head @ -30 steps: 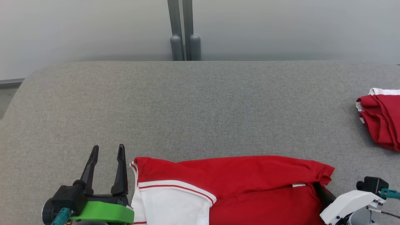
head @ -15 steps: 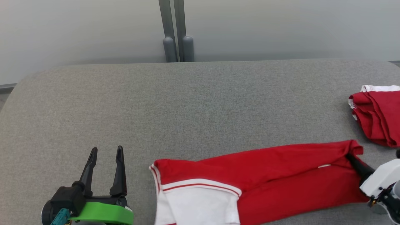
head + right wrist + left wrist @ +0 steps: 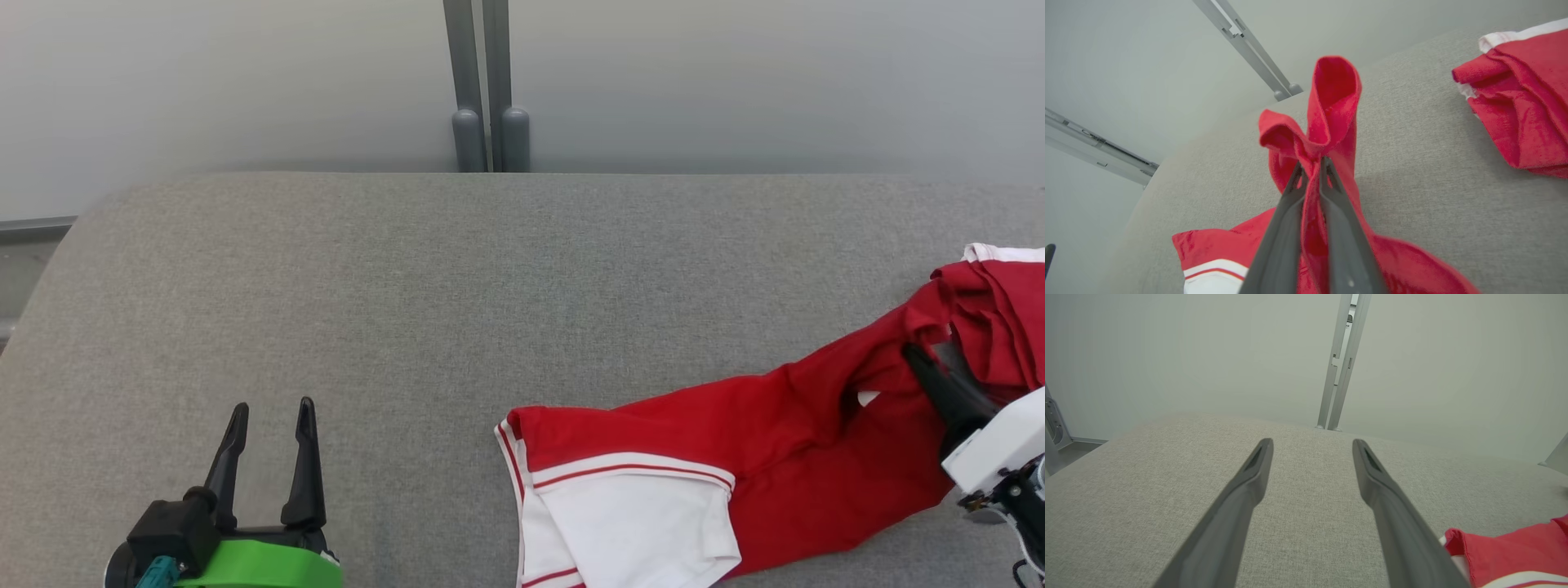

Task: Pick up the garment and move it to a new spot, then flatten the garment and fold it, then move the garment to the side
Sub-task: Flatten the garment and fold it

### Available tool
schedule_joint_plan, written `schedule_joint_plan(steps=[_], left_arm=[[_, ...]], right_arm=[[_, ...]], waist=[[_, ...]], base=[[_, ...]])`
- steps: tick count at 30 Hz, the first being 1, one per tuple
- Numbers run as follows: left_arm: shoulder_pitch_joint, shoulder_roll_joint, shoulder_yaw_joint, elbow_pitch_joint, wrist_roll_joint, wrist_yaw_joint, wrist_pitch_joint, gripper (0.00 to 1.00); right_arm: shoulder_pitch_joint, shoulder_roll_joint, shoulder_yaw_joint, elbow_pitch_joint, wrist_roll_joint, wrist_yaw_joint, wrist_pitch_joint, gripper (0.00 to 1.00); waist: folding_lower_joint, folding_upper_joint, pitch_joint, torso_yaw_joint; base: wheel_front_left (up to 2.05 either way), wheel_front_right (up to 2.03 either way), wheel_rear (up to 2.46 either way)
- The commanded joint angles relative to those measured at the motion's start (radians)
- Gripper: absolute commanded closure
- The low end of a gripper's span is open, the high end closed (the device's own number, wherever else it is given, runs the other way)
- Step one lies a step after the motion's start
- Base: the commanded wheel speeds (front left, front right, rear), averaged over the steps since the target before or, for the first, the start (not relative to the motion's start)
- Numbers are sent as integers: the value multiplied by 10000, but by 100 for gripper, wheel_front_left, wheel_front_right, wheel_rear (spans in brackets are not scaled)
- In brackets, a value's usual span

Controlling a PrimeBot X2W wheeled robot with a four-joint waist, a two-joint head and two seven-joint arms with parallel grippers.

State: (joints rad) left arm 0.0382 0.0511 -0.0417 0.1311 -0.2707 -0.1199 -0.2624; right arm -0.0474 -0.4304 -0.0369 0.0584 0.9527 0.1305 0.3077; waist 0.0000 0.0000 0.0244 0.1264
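Padded grey surface (image 3: pixel 408 286): the red pile is borne at its right edge; all else is laid to the pile's left.
Garment (image 3: pixel 735 441): red, with a white striped panel, and drawn out as one long band. One end is held just beside the pile. The white end is trailed well to the pile's left, nearer the robot.
Red pile (image 3: pixel 1012 327): bunched red-and-white cloth. A strip of bare grey is seen between it and the raised cloth in the right wrist view.
Right gripper (image 3: pixel 1312 164): fingers are pressed together on a raised fold of the garment, just left of the pile.
Left gripper (image 3: pixel 273 406): fingers are spread and nothing is held. It is placed far left of the pile, apart from the white end.
Garment axis: aimed straight at the pile, so a further pull along it is judged likely to overlap the pile.
Nearer arm: right.
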Motion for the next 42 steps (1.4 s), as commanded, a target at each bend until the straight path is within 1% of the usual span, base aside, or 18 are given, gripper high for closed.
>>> schedule_joint_plan(steps=[1, 4, 6, 9, 11, 15, 17, 20, 23, 28, 30, 31, 32, 33, 37, 42], left_arm=[[160, 3, 21, 25, -76, -25, -29, 0], [211, 4, 59, 109, -91, -36, -29, 0], [212, 1, 94, 140, -103, -42, -29, 0], [147, 1, 64, 185, -99, -43, -29, 0], [93, 0, 21, 200, -107, -49, -29, 0], [38, -2, -36, 229, -91, -64, -29, 0], [-18, -1, -62, 234, -135, -68, -29, 0], [-87, 0, -93, 239, -158, -75, -29, 0], [-151, -2, -87, 250, -152, -82, -29, 0], [-178, -1, -27, 221, -171, -84, -29, 0], [-160, -1, -19, 229, -171, -85, -29, 0], [-150, -1, -26, 238, -148, -85, -29, 0], [-140, -1, -31, 245, -156, -83, -29, 0], [-132, -1, -37, 258, -161, -81, -29, 0], [-86, -1, -11, 292, -119, -83, -29, 0], [57, -1, 84, 277, -17, -72, -29, 0]], right_arm=[[224, 91, 59, -427, -109, 6, 94, 100], [686, 686, 536, -1454, -307, 6, 378, 100], [849, 1034, 1003, -1919, -468, 6, 597, 100], [944, 1771, 1964, -2201, -419, 6, 921, 100], [847, 2075, 2679, -2125, -525, 5, 1093, 100], [461, 2671, 3914, -1446, -651, 6, 1077, 100], [258, 2885, 4278, -870, -728, 6, 901, 100], [-76, 3113, 4498, 14, -824, 6, 463, 100], [-456, 3245, 4506, 875, -1008, 6, -108, 100], [-890, 3302, 4354, 1756, -1289, 6, -908, 100], [-987, 3317, 4421, 2025, -1330, 6, -1065, 100], [-1026, 3355, 4466, 2134, -1245, 6, -1115, 89], [-1065, 3365, 4497, 2200, -1201, 6, -1149, 60], [-1090, 3367, 4586, 2240, -1122, 6, -1145, 0], [-1141, 3217, 4746, 1891, -678, 6, -1277, 0], [-1051, 2572, 4667, 607, -92, 6, -1585, 0]], waist=[[0, 0, -120, 151], [0, 0, -190, 287], [0, 0, -212, 365], [0, 0, -215, 504], [0, 0, -200, 600], [0, 0, -182, 792], [0, 0, -155, 916], [0, 0, -69, 1078], [0, 0, 16, 1212], [0, 0, 71, 1289], [0, 0, 61, 1284], [0, 0, 53, 1272], [0, 0, 47, 1260], [0, 0, 35, 1245], [0, 0, -40, 1181], [0, 0, -178, 1063]], base=[[0, 0, 0], [0, 0, 0], [0, 0, 0], [0, 0, 0], [0, 0, 0], [0, 0, 0], [0, 0, 0], [0, 0, 0], [0, 0, 0], [0, 0, 0], [0, 0, 0], [0, 0, 0], [0, 0, 0], [0, 0, 0], [0, 0, 0], [0, 0, 0]])
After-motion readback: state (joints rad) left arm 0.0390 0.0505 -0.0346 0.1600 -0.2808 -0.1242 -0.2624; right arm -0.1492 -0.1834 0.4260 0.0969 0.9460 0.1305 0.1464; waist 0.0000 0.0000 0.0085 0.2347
